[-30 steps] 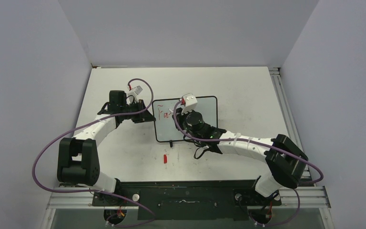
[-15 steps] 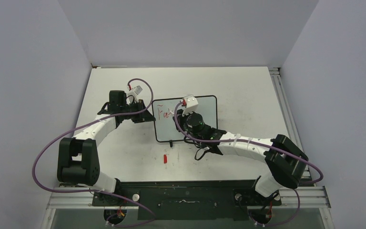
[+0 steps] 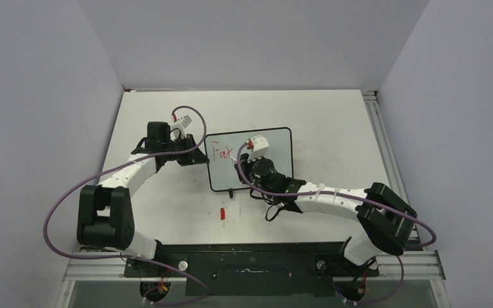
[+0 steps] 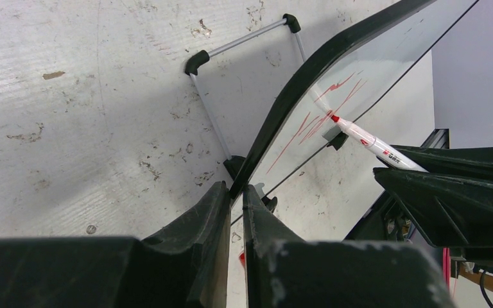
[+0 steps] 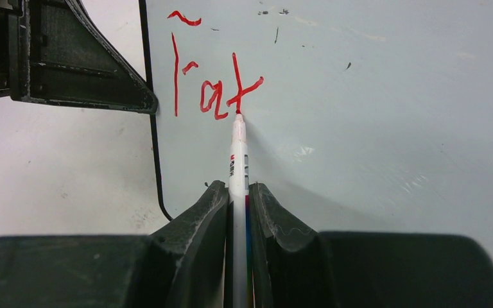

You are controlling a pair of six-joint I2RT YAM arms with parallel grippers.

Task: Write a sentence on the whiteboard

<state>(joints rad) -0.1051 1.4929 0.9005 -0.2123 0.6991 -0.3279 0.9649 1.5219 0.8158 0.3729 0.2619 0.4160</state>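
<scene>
The whiteboard (image 3: 279, 151) lies mid-table, with red writing (image 3: 220, 152) reading "Fat" at its top left. My left gripper (image 3: 199, 156) is shut on the board's left black frame; the left wrist view shows its jaws (image 4: 236, 189) pinching that edge. My right gripper (image 3: 245, 158) is shut on a white red-tipped marker (image 5: 238, 160). The marker's tip touches the board at the foot of the "t" in the writing (image 5: 215, 90). In the left wrist view the marker (image 4: 372, 142) meets the tilted board (image 4: 385, 70).
A small red marker cap (image 3: 223, 213) lies on the tabletop in front of the board. The board's wire stand (image 4: 244, 38) rests on the scuffed table behind it. Grey walls close in the table on the left, right and back.
The right gripper has moved the marker a little to the right and toward the near edge. A "t" has been added, so the writing went from "Fa" to "Fat". The left arm has not moved.
</scene>
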